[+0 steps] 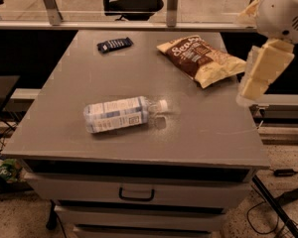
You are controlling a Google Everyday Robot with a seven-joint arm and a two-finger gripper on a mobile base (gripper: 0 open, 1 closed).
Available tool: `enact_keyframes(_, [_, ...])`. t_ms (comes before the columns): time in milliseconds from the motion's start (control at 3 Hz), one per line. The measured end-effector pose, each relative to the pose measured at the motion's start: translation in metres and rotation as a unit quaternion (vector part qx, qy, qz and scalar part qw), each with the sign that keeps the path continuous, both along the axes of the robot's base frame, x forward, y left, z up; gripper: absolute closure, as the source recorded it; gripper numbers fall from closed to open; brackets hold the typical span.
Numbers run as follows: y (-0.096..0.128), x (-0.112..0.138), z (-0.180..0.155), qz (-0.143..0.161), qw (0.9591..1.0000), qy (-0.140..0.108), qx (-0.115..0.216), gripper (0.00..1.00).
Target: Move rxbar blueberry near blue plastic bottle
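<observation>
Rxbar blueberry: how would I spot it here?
Start at the grey table with drawers. Near its far left corner lies the rxbar blueberry, well away from the robot's pincer hanging off the right edge. It is small, flat and dark navy, unlike the brown chip bag and the clear blue plastic bottle.

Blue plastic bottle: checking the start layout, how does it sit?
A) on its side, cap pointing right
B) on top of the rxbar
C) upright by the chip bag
A: the blue plastic bottle lies on its side on the table, white cap to the right; the gripper is in view at upper right.
</observation>
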State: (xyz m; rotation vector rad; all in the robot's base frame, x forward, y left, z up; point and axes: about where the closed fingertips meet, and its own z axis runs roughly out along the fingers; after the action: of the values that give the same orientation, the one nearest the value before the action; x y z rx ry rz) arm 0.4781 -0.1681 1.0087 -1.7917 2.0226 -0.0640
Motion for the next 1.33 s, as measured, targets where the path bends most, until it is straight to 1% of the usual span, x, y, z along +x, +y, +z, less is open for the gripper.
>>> enact_keyframes(333, [0.046, 0.043, -0.002, 0.041, 0.9988, -0.010, 0.024, 0.00])
enact_keyframes(667, [0.095, 0.089, -0.015, 0.075, 0.9964, -0.017, 0.036, 0.00])
enact_keyframes(1000, [0.139, 0.131, -0.030, 0.102, 0.9933, -0.017, 0.051, 0.00])
enact_keyframes(1333, [0.173, 0.165, -0.042, 0.118, 0.9910, -0.011, 0.062, 0.00])
